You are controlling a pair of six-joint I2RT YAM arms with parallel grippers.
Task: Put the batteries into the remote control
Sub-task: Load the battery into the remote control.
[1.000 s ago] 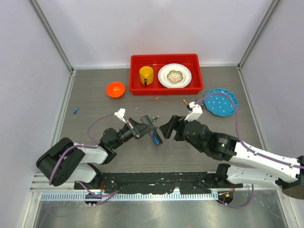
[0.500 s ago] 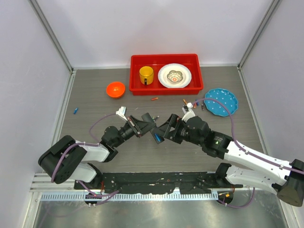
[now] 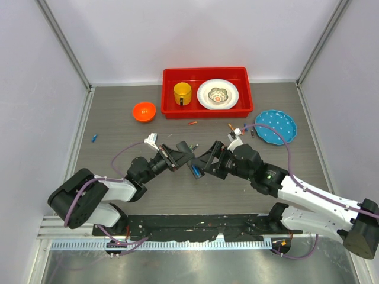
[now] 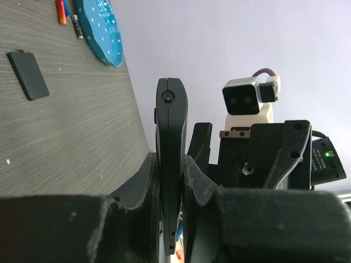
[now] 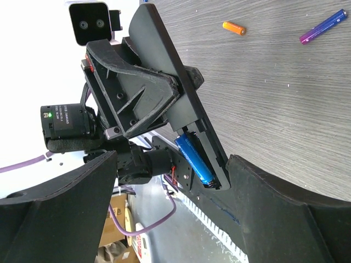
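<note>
left gripper point(image 4: 171, 167): jaws clenched on remote control point(image 4: 171, 109), a slim matte black bar, edge-on at frame centre | right gripper point(image 5: 171, 164): jaws released wide, either side of the remote's open bay | blue battery point(image 5: 194, 160): glossy cylinder seated in the bay, lower centre | orange battery point(image 5: 233, 27), purple battery point(image 5: 323, 26): loose at upper right on the grey wood-grain surface point(image 5: 285, 98)

Matt black plastic remote control point(image 4: 171, 153), wood-grain table point(image 4: 71, 137)

Red tray point(image 3: 204, 71) sitting at back w/ yellow mug point(image 3: 182, 93) + white plate point(image 3: 217, 94) inside; orange bowl point(image 3: 144, 110) resting to its left, blue plate point(image 3: 273, 129) lying to its rt.
</note>
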